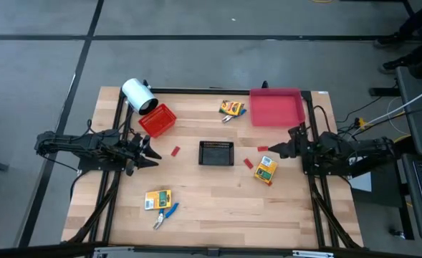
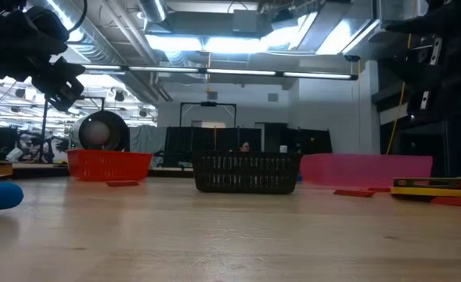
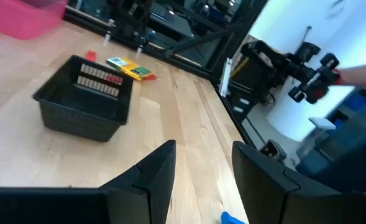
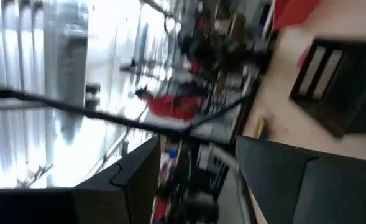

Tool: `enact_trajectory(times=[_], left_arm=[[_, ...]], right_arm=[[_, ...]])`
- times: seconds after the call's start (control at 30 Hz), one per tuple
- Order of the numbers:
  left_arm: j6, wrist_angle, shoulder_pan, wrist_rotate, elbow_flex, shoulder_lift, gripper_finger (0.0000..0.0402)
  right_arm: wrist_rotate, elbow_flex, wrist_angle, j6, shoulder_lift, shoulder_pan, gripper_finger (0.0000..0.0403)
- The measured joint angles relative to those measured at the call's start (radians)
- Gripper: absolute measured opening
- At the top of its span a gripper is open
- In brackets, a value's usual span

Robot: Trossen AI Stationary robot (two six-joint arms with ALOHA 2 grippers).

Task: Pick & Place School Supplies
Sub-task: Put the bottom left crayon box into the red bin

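Observation:
Three yellow-orange boxes lie flat on the table: one [image 1: 232, 108] beside the pink tray, one [image 1: 266, 170] near my right gripper, one [image 1: 157, 200] toward the near edge. The blue-handled pliers [image 1: 165, 213] lie next to that last box. Small red pieces [image 1: 175, 151] [image 1: 248, 163] [image 1: 263, 148] lie on either side of the black tray. My left gripper [image 1: 147, 152] [image 3: 204, 168] hovers open left of the black tray. My right gripper [image 1: 279, 148] [image 4: 195, 180] hovers open right of it, above the red pieces.
A black tray [image 1: 216, 153] [image 3: 83, 99] sits mid-table. The red basket [image 1: 157, 120] and the white roll [image 1: 139, 94] stand at the far left, and the pink tray [image 1: 276, 106] at the far right. Bare wood lies along the near edge.

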Motion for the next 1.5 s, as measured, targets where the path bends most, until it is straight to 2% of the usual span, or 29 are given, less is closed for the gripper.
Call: enact_trajectory(times=[0.07,0.13,0.27,0.37,0.5,0.63,0.73,0.8,0.87,0.97,1.03,1.2,1.27,1.37,1.43,1.5], left_arm=[[-0.068,0.019,0.000,-0.034,-0.001,0.000,0.0155],[-0.234,0.066,0.000,-0.053,-0.001,0.000,0.0155],[-0.432,0.200,0.001,-0.196,-0.001,0.000,0.0155],[-0.495,0.364,0.000,-0.281,-0.001,0.008,0.0155],[-0.460,0.619,0.000,-0.249,0.000,0.021,0.0155],[-0.500,0.820,0.000,-0.173,0.002,0.046,0.0155],[-0.545,0.809,0.000,-0.110,0.021,0.089,0.0155],[-0.543,0.760,0.000,-0.152,0.036,0.137,0.0155],[-0.554,0.730,0.000,-0.241,0.045,0.195,0.0155],[-0.525,0.797,0.000,-0.266,0.046,0.295,0.0154],[-0.468,0.935,-0.002,-0.224,0.046,0.353,0.0151],[-0.345,1.518,-0.063,-0.175,0.069,0.501,0.0137],[-0.256,1.626,-0.101,-0.140,0.116,0.541,0.0135],[-0.137,1.538,-0.159,-0.060,0.231,0.578,0.0134],[-0.062,1.364,-0.192,-0.038,0.330,0.595,0.0134],[0.004,1.119,-0.218,-0.049,0.443,0.605,0.0133]], right_arm=[[0.110,0.000,0.002,0.007,0.000,0.040,0.0215],[0.174,0.000,0.021,0.016,0.002,0.086,0.0215],[0.287,0.000,0.056,0.015,0.020,0.176,0.0215],[0.380,0.000,0.114,-0.004,0.046,0.233,0.0215],[0.460,0.000,0.229,-0.097,0.088,0.278,0.0215],[0.464,0.001,0.343,-0.190,0.131,0.293,0.0215],[0.436,0.001,0.384,-0.210,0.157,0.293,0.0215],[0.396,0.001,0.379,-0.185,0.169,0.293,0.0215],[0.354,0.001,0.382,-0.167,0.173,0.293,0.0215],[0.329,0.001,0.390,-0.201,0.174,0.293,0.0215],[0.337,0.001,0.425,-0.248,0.174,0.293,0.0215],[0.335,0.001,0.511,-0.361,0.175,0.293,0.0215],[0.333,0.001,0.513,-0.382,0.175,0.293,0.0215],[0.332,0.001,0.513,-0.390,0.175,0.293,0.0215],[0.331,0.001,0.512,-0.390,0.175,0.293,0.0215],[0.329,0.001,0.512,-0.388,0.175,0.293,0.0215]])
